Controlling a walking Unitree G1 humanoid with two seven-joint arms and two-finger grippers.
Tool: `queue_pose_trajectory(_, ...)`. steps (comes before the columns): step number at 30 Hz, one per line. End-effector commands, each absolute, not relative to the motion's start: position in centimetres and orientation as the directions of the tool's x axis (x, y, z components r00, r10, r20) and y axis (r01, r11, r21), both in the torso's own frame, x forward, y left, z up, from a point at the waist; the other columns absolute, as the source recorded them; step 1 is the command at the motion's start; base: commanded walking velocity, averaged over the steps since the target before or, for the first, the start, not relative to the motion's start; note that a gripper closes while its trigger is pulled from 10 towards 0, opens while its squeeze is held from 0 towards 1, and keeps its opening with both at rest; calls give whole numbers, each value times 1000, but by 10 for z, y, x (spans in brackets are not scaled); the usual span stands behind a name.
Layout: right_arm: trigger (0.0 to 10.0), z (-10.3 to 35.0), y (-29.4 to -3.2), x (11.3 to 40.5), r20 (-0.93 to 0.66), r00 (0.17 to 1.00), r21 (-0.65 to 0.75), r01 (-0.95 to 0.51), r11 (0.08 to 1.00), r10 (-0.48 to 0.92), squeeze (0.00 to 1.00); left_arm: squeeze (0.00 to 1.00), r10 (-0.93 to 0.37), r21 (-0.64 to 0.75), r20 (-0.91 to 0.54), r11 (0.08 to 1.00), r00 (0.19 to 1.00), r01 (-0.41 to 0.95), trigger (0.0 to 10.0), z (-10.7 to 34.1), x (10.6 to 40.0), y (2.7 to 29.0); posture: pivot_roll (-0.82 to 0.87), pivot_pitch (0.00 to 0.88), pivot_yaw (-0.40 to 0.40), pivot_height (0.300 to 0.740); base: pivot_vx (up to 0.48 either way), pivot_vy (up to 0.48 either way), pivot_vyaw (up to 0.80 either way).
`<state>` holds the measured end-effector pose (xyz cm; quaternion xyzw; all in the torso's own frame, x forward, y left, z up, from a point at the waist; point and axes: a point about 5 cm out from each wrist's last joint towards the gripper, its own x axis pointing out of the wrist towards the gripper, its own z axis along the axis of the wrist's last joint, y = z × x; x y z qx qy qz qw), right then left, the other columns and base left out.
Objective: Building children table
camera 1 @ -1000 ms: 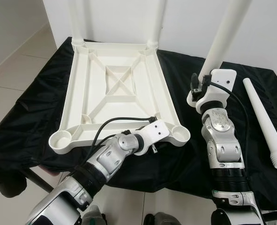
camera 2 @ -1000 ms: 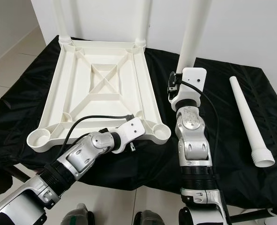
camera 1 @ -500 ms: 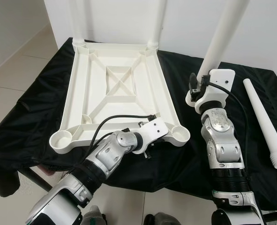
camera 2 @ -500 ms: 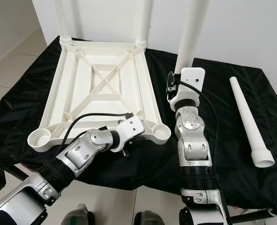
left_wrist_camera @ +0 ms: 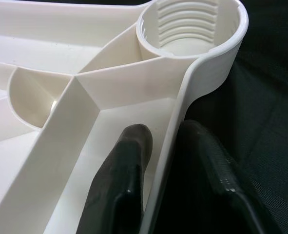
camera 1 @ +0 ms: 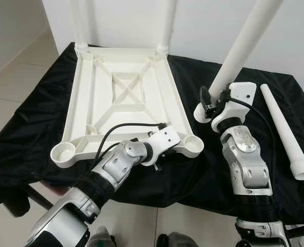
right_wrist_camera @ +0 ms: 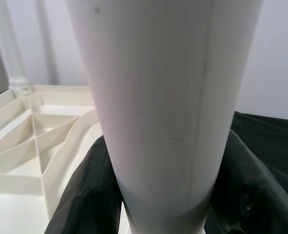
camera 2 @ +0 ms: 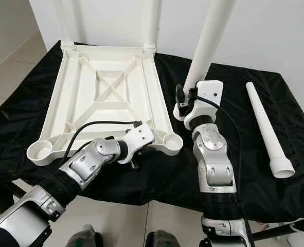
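A black cloth (camera 1: pixel 33 103) covers the work surface. On it lies the white plastic tabletop (camera 1: pixel 123 98), inverted, with two legs (camera 1: pixel 166 23) already standing in its far corner sockets. The left gripper (left_wrist_camera: pixel 158 146) is clamped on the tabletop's near rim beside the empty near-right socket (camera 1: pixel 194 145). The right gripper (camera 1: pixel 209 105) is closed around a third leg (camera 1: pixel 242 49), tilted, held above the cloth just right of that socket. A fourth leg (camera 1: pixel 285 131) lies loose at the cloth's right side.
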<state>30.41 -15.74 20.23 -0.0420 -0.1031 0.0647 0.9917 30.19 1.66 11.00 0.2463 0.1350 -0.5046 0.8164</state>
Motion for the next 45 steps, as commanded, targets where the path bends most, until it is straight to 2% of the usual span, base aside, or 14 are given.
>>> queue_pose_trajectory(1,10000,207,-162,301,209,966,-97,-132,986,150,0,125,-703,299,-491,418,514,858,10000,111,313,34,4,26,-67,740,0,0,0)
queue_pose_trajectory(2,10000,207,-162,301,209,966,-105,-133,986,152,0,1000,-706,296,-491,416,511,860,10000,111,313,34,4,26,-67,740,0,0,0)
queue_pose_trajectory(5,10000,207,-162,301,209,966,-109,-132,985,153,0,1000,-703,299,-494,415,511,859,10000,111,313,34,6,30,-65,740,0,0,0)
queue_pose_trajectory(7,10000,208,-162,301,210,965,-109,-133,985,154,0,635,-701,303,-496,414,513,858,10000,111,314,35,8,32,-65,740,0,0,0)
queue_pose_trajectory(8,10000,208,-162,301,210,965,-110,-135,985,156,0,0,-697,309,-500,412,515,857,10000,111,314,36,8,32,-65,740,0,0,0)
queue_pose_trajectory(14,10000,208,-162,299,210,961,-109,-158,981,178,0,0,-694,319,-507,400,511,859,10000,111,315,40,8,33,-63,740,0,0,0)
queue_pose_trajectory(18,10000,210,-161,296,210,956,-105,-188,977,206,0,0,-712,310,-491,396,502,864,0,115,315,41,4,32,-56,740,0,0,0)
queue_pose_trajectory(21,10000,211,-160,293,211,949,-85,-222,971,236,0,0,-714,317,-487,392,503,863,1216,118,317,41,3,33,-55,740,0,0,0)
queue_pose_trajectory(22,10000,212,-159,292,212,945,-65,-242,968,250,0,0,-704,326,-495,394,510,859,10000,117,318,42,2,34,-53,740,0,0,0)
queue_pose_trajectory(29,10000,212,-159,287,214,935,-26,-284,959,283,0,0,-700,330,-496,395,514,857,10000,118,320,42,0,35,-52,740,0,0,0)
queue_pose_trajectory(30,10000,211,-160,285,204,934,-23,-294,956,292,0,0,-707,330,-491,390,509,860,0,120,320,42,-2,38,-50,740,0,0,0)
queue_pose_trajectory(31,10000,211,-160,285,204,934,-23,-294,956,292,0,0,-707,330,-491,390,509,860,0,120,320,42,-2,38,-50,740,0,0,0)
queue_pose_trajectory(33,10000,208,-161,282,175,934,-32,-311,950,312,0,0,-699,339,-496,391,516,856,10000,120,321,42,-3,39,-49,740,0,0,0)
queue_pose_trajectory(45,10000,199,-166,279,97,926,-23,-365,931,366,0,0,-693,350,-508,376,511,858,10000,119,321,42,-6,37,-46,740,0,0,0)
